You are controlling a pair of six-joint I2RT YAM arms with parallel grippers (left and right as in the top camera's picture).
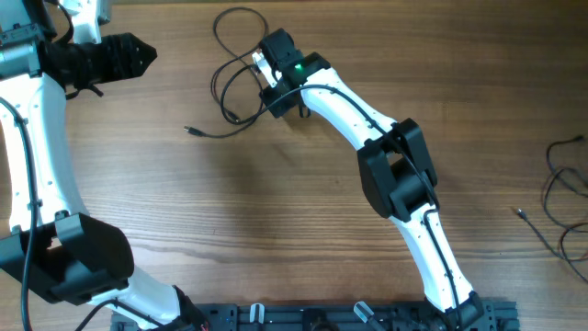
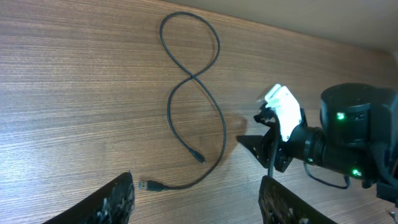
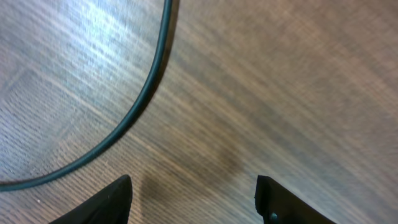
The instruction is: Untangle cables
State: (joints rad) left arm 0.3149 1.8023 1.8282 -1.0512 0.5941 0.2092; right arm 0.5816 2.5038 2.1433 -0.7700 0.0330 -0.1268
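Note:
A thin black cable (image 1: 236, 57) lies in a loose figure-eight at the back middle of the table, one plug end (image 1: 188, 131) trailing left. The left wrist view shows the same cable (image 2: 194, 81) with its USB plug (image 2: 149, 185) and a small plug (image 2: 199, 157). My right gripper (image 1: 274, 95) hovers over the loop's right side, open, with nothing between its fingers (image 3: 112, 200); a cable arc (image 3: 149, 93) passes to the upper left of them. My left gripper (image 1: 138, 55) is open at the back left, apart from the cable. More thin black cables (image 1: 562, 188) lie at the right edge.
The right arm (image 1: 395, 170) runs diagonally from the front rail to the back middle. The left arm (image 1: 37, 147) stands along the left edge. A black rail (image 1: 303, 317) lines the table's front edge. Bare wood shows between the two cable groups.

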